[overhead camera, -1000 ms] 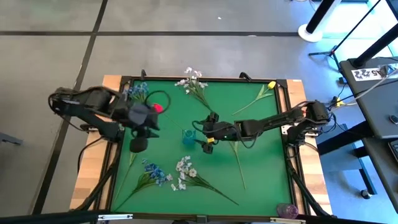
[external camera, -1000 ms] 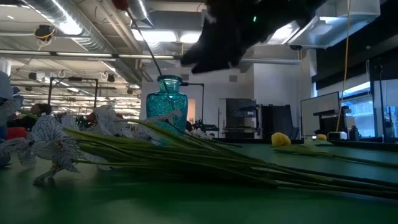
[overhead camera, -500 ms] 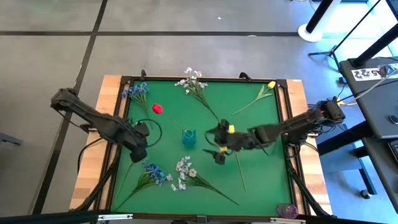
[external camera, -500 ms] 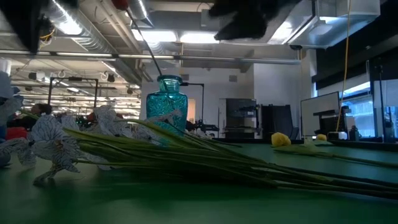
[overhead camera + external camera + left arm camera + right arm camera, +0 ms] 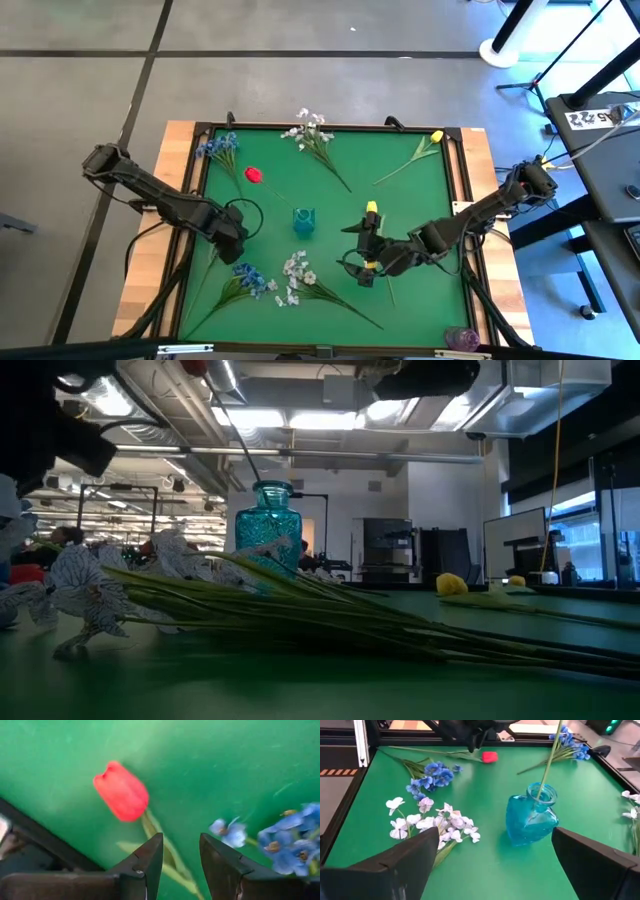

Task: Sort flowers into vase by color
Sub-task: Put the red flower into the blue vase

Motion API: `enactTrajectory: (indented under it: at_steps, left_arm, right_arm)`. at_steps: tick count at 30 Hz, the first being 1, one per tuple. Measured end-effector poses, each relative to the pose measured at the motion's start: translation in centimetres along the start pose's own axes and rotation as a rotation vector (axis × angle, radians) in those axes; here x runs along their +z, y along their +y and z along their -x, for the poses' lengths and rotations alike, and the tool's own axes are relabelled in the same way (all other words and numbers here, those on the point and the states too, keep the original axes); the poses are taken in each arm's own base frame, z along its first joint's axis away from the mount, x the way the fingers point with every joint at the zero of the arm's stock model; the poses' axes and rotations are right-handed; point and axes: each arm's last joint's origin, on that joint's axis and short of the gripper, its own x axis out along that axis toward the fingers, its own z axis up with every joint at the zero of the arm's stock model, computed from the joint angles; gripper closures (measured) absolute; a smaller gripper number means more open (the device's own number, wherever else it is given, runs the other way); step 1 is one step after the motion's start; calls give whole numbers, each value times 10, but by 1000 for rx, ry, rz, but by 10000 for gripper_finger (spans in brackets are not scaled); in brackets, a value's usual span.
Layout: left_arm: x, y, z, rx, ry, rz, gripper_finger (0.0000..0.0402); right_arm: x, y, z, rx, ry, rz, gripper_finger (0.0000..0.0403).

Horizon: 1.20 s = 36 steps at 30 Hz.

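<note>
A red tulip (image 5: 121, 791) lies on the green mat near the table's left edge. My left gripper (image 5: 181, 865) points down over it, open, with the tulip's stem (image 5: 165, 847) running between its fingertips; I see no touch. The teal glass vase (image 5: 304, 221) stands mid-table with another red tulip (image 5: 253, 174) leaning out of it on its stem. My right gripper (image 5: 362, 262) hangs wide open to the near right of the vase, nothing between its fingers. A yellow tulip (image 5: 371, 207) lies on the mat beside it.
Blue sprays lie at the far left (image 5: 220, 147) and near left (image 5: 250, 278). White sprays lie at the far middle (image 5: 312, 132) and near middle (image 5: 298, 275). Another yellow tulip (image 5: 436, 135) rests at the far right. A raised dark frame (image 5: 196, 190) edges the mat.
My left gripper has come down toward the mat and a little toward the near edge, rolling about its own line, and now stands over the lying red tulip. My right gripper has swung from beside the vase toward the near edge, uncovering the yellow tulip's head.
</note>
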Motion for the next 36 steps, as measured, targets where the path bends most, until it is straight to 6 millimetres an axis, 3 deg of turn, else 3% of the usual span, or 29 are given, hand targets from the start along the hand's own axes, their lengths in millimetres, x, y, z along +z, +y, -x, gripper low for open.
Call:
enactTrajectory:
  at_steps: [12,17,23,31,36]
  left_arm:
    - [-8,13,-46,-28,90,56,276]
    - [-12,21,-55,-1,110,64,276]
    - [-11,20,-55,-6,97,-40,292]
    - [-15,7,-44,-21,1,-296,390]
    - [-21,-9,-27,-81,-32,-391,392]
  right_arm:
    - [0,-1,0,-12,-3,-4,15]
    - [0,-1,0,-14,-4,-3,15]
    - [0,-1,0,-15,-3,-3,15]
    - [-1,-1,0,-27,-1,2,15]
    - [0,-1,0,-28,-2,1,15]
